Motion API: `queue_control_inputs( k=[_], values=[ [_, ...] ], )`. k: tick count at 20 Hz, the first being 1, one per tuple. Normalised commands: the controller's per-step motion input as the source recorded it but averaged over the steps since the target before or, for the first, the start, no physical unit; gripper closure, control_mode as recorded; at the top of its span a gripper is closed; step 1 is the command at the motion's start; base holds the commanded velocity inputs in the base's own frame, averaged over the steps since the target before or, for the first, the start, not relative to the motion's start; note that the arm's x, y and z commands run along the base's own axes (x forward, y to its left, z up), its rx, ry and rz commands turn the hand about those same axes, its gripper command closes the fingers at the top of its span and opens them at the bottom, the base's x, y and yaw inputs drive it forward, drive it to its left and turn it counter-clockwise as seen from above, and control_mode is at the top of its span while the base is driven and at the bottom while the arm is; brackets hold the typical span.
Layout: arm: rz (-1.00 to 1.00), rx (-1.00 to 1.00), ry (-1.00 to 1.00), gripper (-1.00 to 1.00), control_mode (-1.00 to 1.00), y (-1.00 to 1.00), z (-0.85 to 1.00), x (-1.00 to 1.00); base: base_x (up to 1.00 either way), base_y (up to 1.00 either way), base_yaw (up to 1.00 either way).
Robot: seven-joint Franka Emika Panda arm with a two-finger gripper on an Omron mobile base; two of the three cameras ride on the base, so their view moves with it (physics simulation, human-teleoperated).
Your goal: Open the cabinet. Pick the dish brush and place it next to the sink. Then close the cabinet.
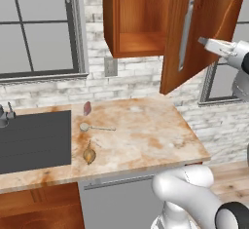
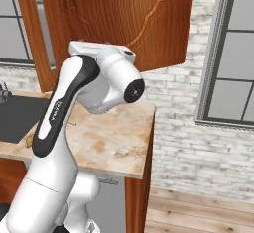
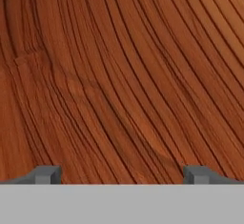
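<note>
The gripper (image 3: 122,174), released with jaws wide, faces the open cabinet (image 1: 141,18) door's outer face beside its handle (image 1: 185,33), so push flat and steadily to swing it shut, since the dish brush (image 1: 92,127) already lies on the bench (image 1: 146,135) just beside the sink (image 1: 34,140).
</note>
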Motion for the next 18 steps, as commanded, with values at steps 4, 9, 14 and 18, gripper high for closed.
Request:
queue_control_inputs(
  k=[4,9,14,18],
  values=[
    [-0.07,0.0,0.0,-1.0,-1.0,0.12,0.21,0.22,0.0,0.0,0.0],
    [-0.11,0.0,0.0,-1.0,-1.0,0.23,0.06,0.39,0.0,0.0,0.0],
    [-0.1,0.0,0.02,-1.0,-1.0,0.29,0.04,0.35,0.0,0.0,0.0],
    [-0.06,0.0,0.02,-1.0,-1.0,0.27,0.06,0.26,0.0,0.0,0.0]
  ],
)
